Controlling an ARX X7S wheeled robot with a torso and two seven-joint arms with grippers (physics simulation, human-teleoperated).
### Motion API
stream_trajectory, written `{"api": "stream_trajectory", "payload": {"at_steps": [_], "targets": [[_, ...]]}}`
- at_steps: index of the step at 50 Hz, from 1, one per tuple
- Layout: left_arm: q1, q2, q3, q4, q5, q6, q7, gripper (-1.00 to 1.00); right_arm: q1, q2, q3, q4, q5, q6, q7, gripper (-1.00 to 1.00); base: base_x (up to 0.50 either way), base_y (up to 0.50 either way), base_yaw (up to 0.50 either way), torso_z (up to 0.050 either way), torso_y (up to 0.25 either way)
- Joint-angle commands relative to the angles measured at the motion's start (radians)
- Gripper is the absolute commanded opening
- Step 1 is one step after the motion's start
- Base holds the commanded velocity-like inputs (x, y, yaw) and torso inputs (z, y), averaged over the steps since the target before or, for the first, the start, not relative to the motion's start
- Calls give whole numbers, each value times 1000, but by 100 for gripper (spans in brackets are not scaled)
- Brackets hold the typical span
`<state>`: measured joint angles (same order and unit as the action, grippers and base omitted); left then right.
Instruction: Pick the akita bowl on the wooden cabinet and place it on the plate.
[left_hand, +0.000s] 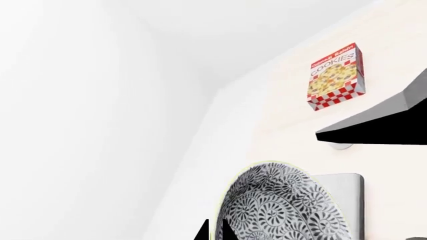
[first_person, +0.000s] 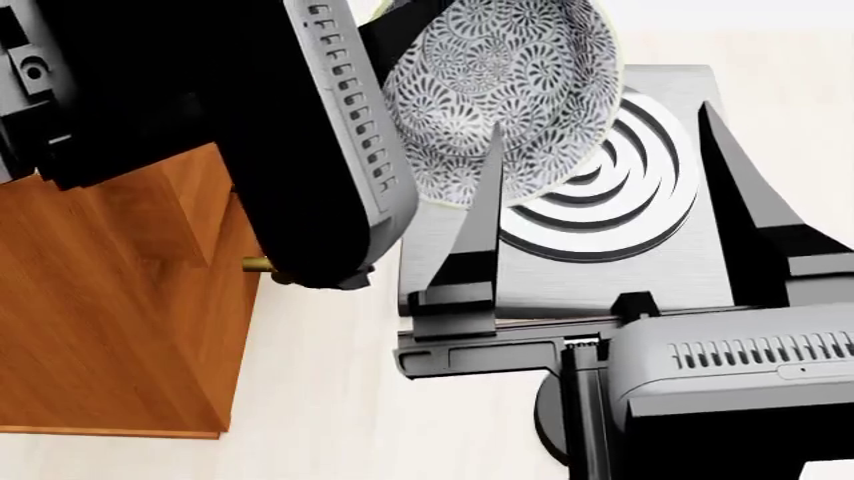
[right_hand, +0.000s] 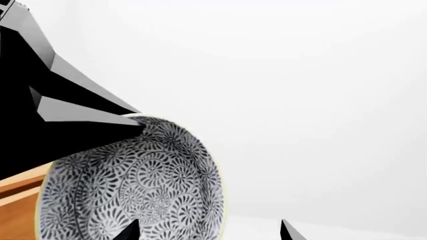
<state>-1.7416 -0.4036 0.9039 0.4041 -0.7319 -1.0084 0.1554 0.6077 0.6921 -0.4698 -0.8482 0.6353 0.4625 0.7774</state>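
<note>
The akita bowl (first_person: 497, 85), white with a dense dark floral pattern, hangs tilted in the air above the grey burner, its patterned inside facing the head camera. My left gripper (left_hand: 213, 231) is shut on the bowl's (left_hand: 280, 205) rim, its two tips close together on either side of the rim. In the right wrist view the left fingers (right_hand: 100, 125) meet the bowl (right_hand: 133, 185) at its upper edge. My right gripper (first_person: 601, 118) stands open just below the bowl, holding nothing. The wooden cabinet (first_person: 120, 320) is at the left. The plate is out of view.
A grey square burner (first_person: 627, 250) with concentric rings lies under the bowl and the right gripper. A red-checked cookies box (left_hand: 335, 76) lies on the pale counter farther off. The bulky left arm (first_person: 200, 100) hides the upper left of the head view.
</note>
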Motion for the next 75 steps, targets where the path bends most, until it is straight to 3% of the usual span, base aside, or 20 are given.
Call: {"api": "stream_trajectory", "payload": {"at_steps": [1,46,47,75], "targets": [[2,-10,-18,25,-7,3,3,-100,7,-8,-5,24,1,-5,-9,100,0,0,0,0,0],[18,-31,-29,55,-39,10,6,-100,-40,-19,7,110,14,-62,-30,100,0,0,0,0,0],[18,-31,-27,55,-38,9,6,-100,-40,-19,7,109,14,-62,-29,-100,0,0,0,0,0],[16,-20,-24,6,-33,-22,-25,-100,-13,-11,22,96,18,-20,13,-100,0,0,0,0,0]]}}
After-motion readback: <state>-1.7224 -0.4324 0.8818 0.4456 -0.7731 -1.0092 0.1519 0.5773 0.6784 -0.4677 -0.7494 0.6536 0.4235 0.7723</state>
